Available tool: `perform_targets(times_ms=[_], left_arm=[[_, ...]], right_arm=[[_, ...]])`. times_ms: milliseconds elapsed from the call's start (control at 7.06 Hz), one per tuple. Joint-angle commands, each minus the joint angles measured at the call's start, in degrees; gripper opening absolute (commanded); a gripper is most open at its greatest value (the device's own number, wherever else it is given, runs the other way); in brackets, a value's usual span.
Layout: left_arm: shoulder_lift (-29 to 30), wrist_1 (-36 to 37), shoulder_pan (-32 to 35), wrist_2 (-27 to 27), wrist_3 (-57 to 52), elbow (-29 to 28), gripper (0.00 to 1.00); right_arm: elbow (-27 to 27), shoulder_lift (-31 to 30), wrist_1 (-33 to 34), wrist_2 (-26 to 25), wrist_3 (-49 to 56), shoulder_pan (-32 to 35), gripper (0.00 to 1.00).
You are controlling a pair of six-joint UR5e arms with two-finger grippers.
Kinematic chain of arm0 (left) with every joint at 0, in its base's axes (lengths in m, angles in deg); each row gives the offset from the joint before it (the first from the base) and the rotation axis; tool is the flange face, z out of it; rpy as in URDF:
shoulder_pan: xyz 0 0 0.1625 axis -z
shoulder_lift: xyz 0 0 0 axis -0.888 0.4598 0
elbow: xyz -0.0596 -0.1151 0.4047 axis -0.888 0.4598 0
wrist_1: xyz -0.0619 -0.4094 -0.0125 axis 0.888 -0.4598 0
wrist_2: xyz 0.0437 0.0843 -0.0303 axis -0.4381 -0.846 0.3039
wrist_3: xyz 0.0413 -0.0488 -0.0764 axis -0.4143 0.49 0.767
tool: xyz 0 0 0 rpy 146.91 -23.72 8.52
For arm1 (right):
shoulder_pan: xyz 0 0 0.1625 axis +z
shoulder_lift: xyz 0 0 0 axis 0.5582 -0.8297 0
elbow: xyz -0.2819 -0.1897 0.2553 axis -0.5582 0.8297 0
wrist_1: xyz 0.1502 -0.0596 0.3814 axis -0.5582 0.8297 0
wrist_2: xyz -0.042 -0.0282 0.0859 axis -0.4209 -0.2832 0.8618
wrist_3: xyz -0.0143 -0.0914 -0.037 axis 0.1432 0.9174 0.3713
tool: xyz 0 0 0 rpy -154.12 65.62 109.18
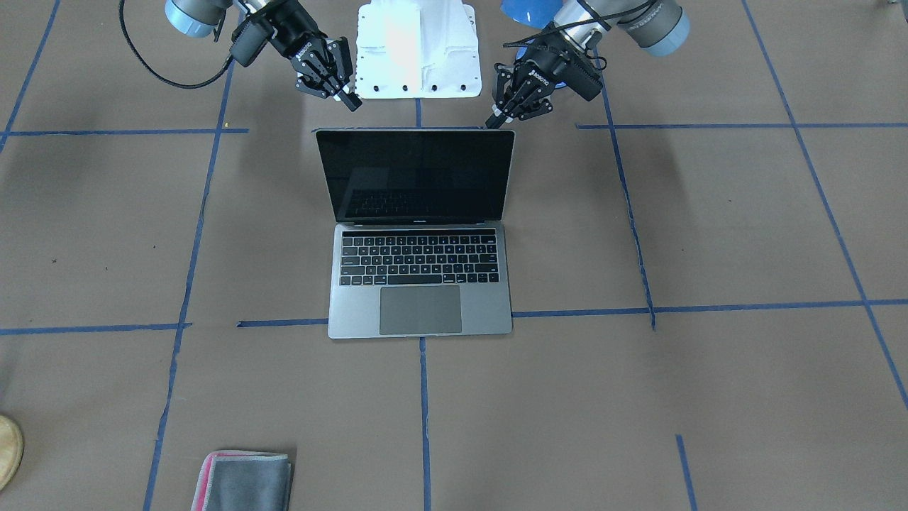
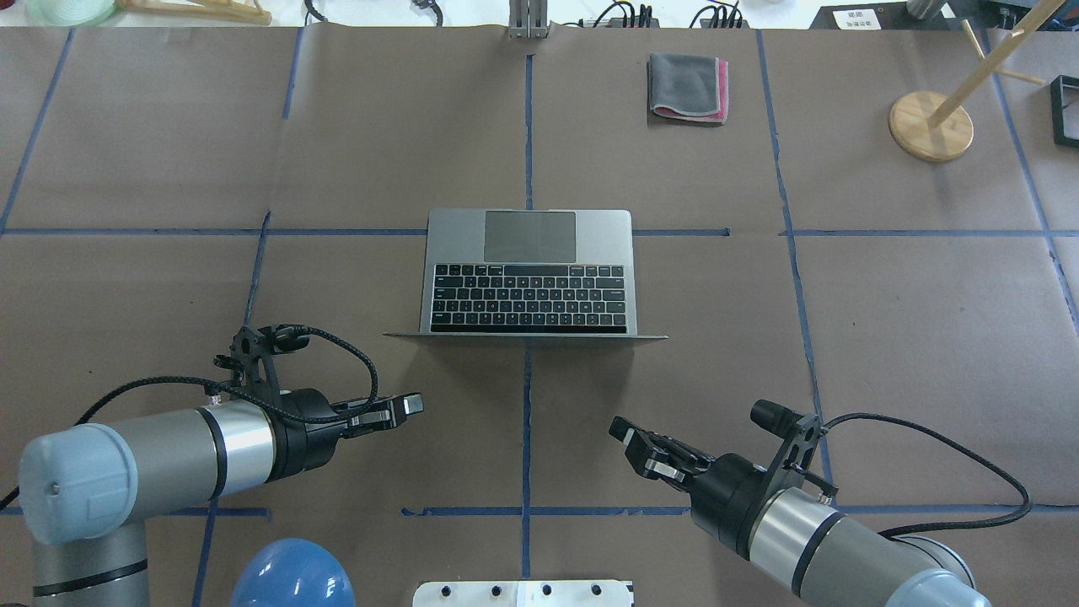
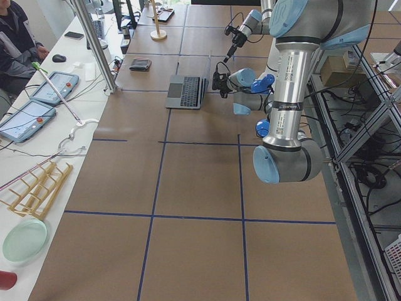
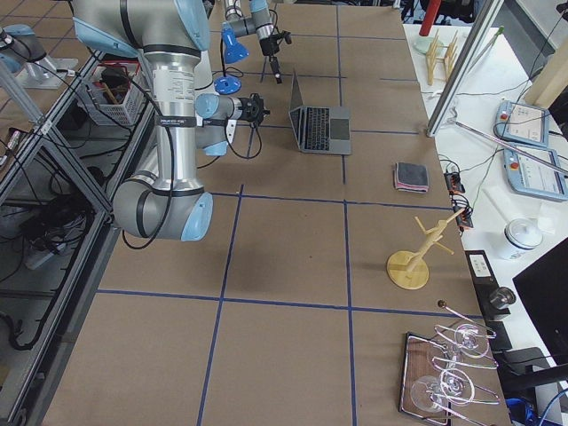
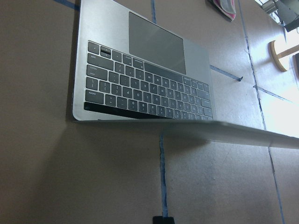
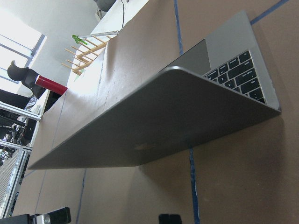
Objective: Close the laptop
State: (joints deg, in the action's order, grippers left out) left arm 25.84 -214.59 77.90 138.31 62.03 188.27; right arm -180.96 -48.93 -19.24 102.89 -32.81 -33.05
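Note:
The laptop stands open in the middle of the table, its black screen facing away from me and its keyboard and trackpad showing. Its lid stands roughly upright, seen from behind in the right wrist view and edge-on in the left wrist view. My left gripper is shut and empty, behind the lid near its left corner, apart from it. My right gripper is shut and empty, behind the lid's right side, apart from it.
A folded grey-and-pink cloth lies at the far side of the table. A wooden stand is at the far right. A blue dome and a white base plate sit by my base.

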Motion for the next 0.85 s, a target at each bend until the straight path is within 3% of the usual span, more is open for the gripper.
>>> perform_targets(times_ms=[0, 708], left_arm=[[0.53, -0.03, -0.16, -0.67, 0.32, 0.31, 0.00], [0.80, 0.06, 0.45, -2.60, 1.55, 0.05, 0.00]], right_arm=[[0.33, 0.41, -0.01, -4.66, 0.03, 0.00, 0.00], [2.26, 1.55, -0.01, -6.27, 0.12, 2.72, 0.00]])
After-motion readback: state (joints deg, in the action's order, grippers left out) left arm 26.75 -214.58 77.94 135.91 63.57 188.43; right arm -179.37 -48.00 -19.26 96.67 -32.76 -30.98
